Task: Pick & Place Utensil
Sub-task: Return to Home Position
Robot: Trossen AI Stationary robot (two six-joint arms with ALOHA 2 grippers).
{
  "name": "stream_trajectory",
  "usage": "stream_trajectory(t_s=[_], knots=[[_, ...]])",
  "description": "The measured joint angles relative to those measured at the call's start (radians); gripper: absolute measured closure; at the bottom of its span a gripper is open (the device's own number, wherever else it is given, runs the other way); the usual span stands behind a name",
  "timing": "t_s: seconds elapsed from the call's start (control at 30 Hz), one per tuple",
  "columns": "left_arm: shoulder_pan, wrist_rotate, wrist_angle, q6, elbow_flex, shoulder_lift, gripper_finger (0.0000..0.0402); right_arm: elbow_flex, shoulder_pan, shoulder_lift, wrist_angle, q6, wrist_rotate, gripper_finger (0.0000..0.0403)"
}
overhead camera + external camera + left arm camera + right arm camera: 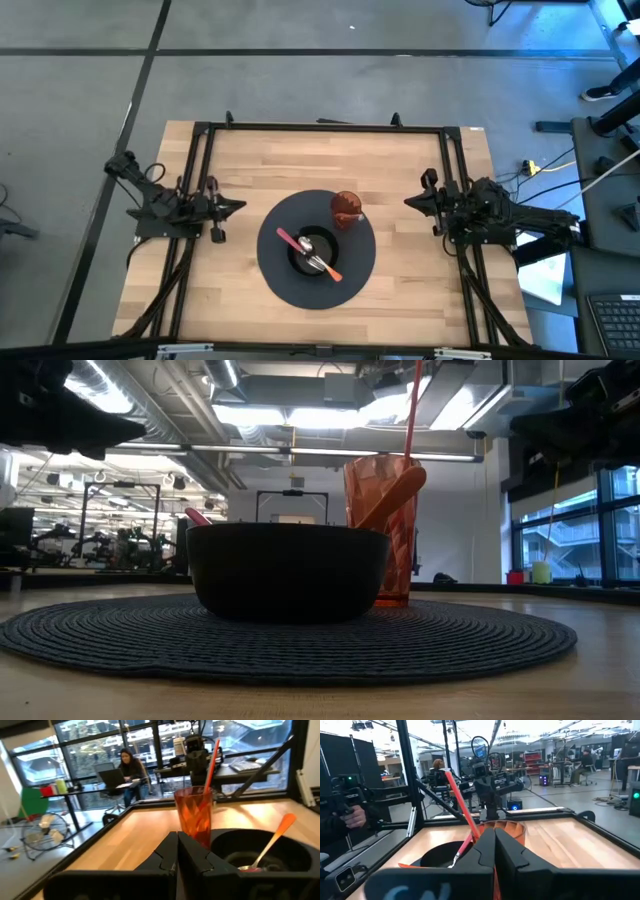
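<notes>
Wood table (250,150), dark mat (285,285), office (560,765); left end effector (240,207), right end effector (408,202) pressed together.

I can't read any text, label, brand or number from my end. The nearest thing to lettering is a pale, blurred mark on the dark housing (400,892) behind the right gripper (495,834), and I can't make it out. The keys of the keyboard (615,325) beside the table are too small to read.
</notes>
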Motion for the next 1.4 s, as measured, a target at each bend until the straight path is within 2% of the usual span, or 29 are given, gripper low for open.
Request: stream_trajectory(t_s=[0.2,0.63,1.4], knots=[[-0.044,-0.112,-0.014,0.038,0.000,0.000,0.0398,0.000,0.000,0.000,0.000,-0.024,0.017,0.0403],[-0.046,-0.114,-0.015,0.037,0.000,0.000,0.0398,0.000,0.000,0.000,0.029,0.003,0.069,0.0373],[-0.046,-0.113,-0.015,0.038,0.000,0.000,0.0398,0.000,0.000,0.000,0.013,0.006,0.069,0.0369]])
